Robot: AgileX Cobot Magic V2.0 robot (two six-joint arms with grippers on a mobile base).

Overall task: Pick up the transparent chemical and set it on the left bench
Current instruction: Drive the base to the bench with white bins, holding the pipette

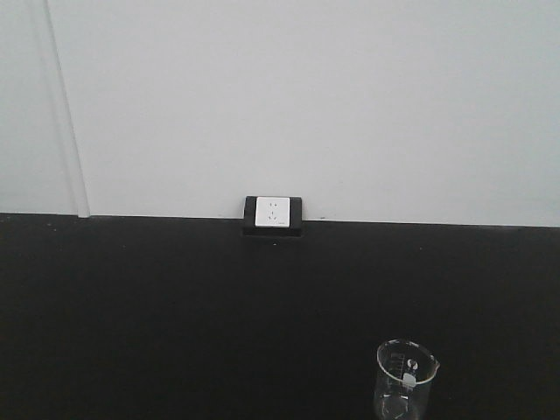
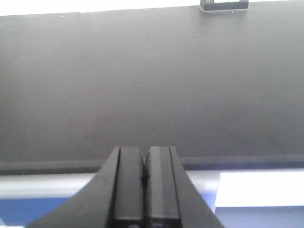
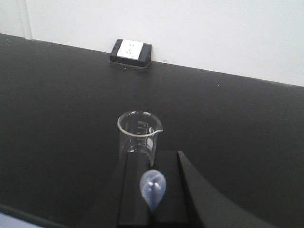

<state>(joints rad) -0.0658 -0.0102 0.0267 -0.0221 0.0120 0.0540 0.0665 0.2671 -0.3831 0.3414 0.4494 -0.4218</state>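
Note:
The transparent chemical, a small clear glass beaker point(image 3: 139, 135) with black printed marks, stands upright on the black bench just beyond my right gripper point(image 3: 152, 159). The black fingers point(image 3: 137, 190) of that gripper are pressed together, and their tips cover the beaker's base. A pale bluish patch, likely glare, shows over the seam between the fingers. In the front view the beaker point(image 1: 406, 378) is at the bottom right. My left gripper point(image 2: 145, 159) is shut on nothing, above the bench's near edge.
A white socket in a black frame point(image 1: 274, 215) sits where the black bench point(image 1: 175, 315) meets the white wall. In the left wrist view a grey rail point(image 2: 47, 185) and blue drawer front run below the bench edge.

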